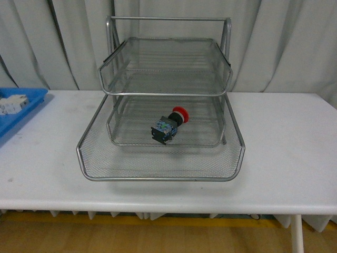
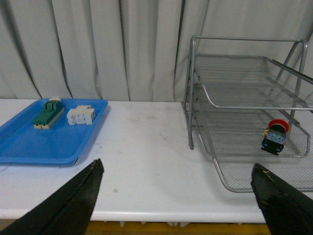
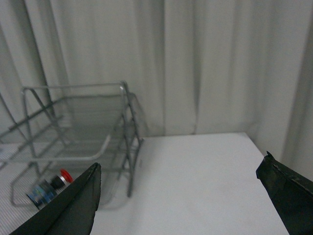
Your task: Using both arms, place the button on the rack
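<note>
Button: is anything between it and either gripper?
Nothing visible from the front, for left gripper or right gripper. The button lies in the lower tray of the rack; the top tray overhangs it.

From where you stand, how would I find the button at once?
Look at the silver wire rack in the middle of the white table. Below its top tray lies the button: the only thing in the rack, red round cap, black body.

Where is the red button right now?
In the front view, the button lies on its side inside the rack, apparently on the lower tray toward the front of its floor, with the blue tray far off to its left.
</note>
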`<move>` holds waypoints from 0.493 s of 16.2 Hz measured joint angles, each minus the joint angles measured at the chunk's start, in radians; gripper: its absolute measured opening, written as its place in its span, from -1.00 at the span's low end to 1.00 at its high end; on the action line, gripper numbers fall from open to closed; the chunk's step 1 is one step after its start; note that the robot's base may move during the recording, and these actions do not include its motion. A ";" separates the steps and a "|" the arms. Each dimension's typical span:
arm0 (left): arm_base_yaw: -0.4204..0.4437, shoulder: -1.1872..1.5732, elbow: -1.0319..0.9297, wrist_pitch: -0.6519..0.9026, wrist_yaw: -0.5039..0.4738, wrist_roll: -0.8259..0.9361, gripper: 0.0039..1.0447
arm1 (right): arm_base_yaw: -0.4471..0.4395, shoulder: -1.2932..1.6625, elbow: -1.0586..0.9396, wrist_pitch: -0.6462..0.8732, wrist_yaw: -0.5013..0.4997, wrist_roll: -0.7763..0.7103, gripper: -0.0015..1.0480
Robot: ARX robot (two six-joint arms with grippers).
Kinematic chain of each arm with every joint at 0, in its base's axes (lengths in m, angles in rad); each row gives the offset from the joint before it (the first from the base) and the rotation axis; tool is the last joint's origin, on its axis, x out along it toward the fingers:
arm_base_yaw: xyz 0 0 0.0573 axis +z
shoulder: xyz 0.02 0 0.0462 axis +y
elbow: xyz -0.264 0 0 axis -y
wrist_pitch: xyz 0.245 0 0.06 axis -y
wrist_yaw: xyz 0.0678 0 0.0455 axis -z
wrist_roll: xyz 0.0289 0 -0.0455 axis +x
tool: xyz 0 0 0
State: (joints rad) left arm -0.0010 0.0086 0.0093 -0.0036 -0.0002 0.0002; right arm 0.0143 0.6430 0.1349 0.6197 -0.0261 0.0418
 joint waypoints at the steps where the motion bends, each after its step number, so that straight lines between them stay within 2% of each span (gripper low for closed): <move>1: 0.000 0.000 0.000 0.000 0.000 0.001 0.91 | 0.029 0.198 0.099 0.128 -0.004 0.021 0.87; 2: 0.000 0.000 0.000 0.000 0.000 0.000 0.86 | 0.067 0.426 0.263 0.156 -0.010 0.051 0.87; 5: 0.000 0.000 0.000 0.000 0.000 0.000 0.88 | 0.152 0.827 0.573 -0.019 -0.016 0.086 0.87; 8: 0.000 0.000 0.000 0.000 0.000 0.000 0.88 | 0.178 0.923 0.658 -0.087 -0.010 0.098 0.87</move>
State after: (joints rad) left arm -0.0010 0.0086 0.0093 -0.0040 -0.0002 0.0006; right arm 0.1925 1.5661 0.7933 0.5327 -0.0360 0.1398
